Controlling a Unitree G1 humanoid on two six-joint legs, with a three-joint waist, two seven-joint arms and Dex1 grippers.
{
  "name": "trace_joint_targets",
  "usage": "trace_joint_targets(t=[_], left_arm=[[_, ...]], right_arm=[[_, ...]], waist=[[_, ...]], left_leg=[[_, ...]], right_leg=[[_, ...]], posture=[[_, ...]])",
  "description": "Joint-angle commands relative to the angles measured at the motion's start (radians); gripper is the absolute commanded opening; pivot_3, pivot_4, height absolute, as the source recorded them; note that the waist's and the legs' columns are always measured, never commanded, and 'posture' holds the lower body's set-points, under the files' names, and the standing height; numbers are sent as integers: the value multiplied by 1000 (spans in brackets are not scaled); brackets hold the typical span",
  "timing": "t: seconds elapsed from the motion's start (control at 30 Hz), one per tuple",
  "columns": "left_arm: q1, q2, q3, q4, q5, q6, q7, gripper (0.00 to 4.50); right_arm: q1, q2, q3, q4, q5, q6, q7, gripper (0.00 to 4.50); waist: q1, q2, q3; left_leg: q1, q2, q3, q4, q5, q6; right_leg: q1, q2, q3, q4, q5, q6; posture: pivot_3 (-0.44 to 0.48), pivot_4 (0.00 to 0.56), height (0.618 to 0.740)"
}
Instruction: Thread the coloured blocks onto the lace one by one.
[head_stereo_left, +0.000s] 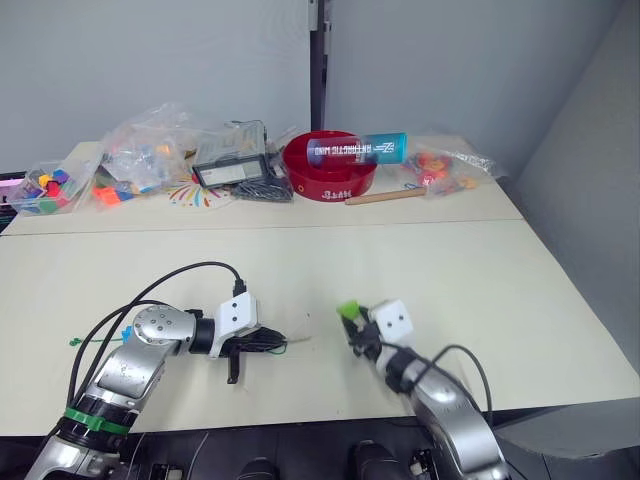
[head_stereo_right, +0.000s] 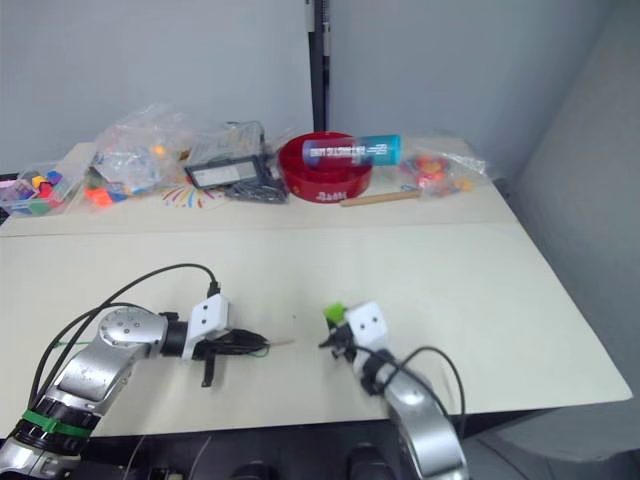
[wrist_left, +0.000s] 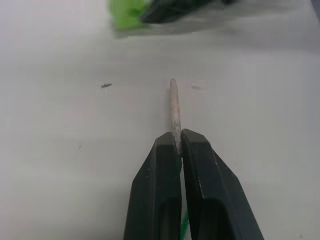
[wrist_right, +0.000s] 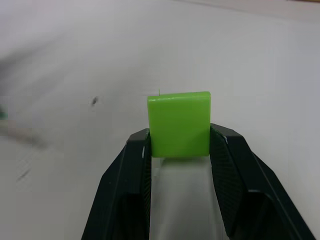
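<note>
My left gripper is shut on the lace, whose pale stiff tip sticks out past the fingertips over the table. The green string of the lace trails back to the left beside my arm. My right gripper is shut on a light green block, held just above the table. In the head view the block sits a short way right of the lace tip, apart from it. The left wrist view shows the same green block blurred beyond the tip.
Along the far side of the table lie clear bags of coloured toy pieces, a box of coloured cubes, a red bowl with a blue tube across it, and a wooden stick.
</note>
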Motion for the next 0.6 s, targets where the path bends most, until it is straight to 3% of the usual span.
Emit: trace_joint_targets(t=[0.03,0.2,0.27,0.33,0.47,0.5,0.6], left_arm=[[-14,-1,6,-9,-15,-14,-7,0],[-21,-8,0,-7,-13,-14,-11,0],[-24,-11,-2,-5,-12,-13,-12,0],[-30,-15,-5,-3,-10,-10,-9,0],[-41,-21,-8,7,-9,-7,-7,0],[-44,-22,-9,11,-8,-7,-8,0],[-49,-22,-11,21,-7,-10,-11,0]], right_arm=[[28,-29,27,-82,8,64,14,1126],[51,-21,23,-75,15,217,-20,1126],[44,-2,9,-87,54,250,-10,2171],[22,-12,-15,-117,92,256,24,2897],[-51,-199,-75,-168,186,184,253,4224],[-79,-255,-93,-152,204,168,308,4471],[-173,-397,-123,-46,245,79,482,4471]], waist=[[0,0,0],[3,-2,-1],[3,-3,-2],[4,-3,-2],[5,-3,-2],[6,-3,-2],[6,-3,-2]], left_leg=[[1,0,1,0,0,0],[2,0,1,0,1,0],[2,0,0,0,0,0],[3,0,0,0,0,0],[4,0,0,1,1,0],[4,0,0,1,0,0],[4,0,0,1,0,0]], right_leg=[[0,0,1,0,0,0],[2,1,1,0,0,0],[2,1,1,0,0,0],[4,1,1,-1,0,0],[6,0,0,-2,0,1],[6,0,0,-2,0,1],[7,0,0,-2,0,1]], posture=[[0,150,731],[0,150,731],[0,150,731],[0,150,731],[0,150,731],[0,150,731],[0,150,731]])
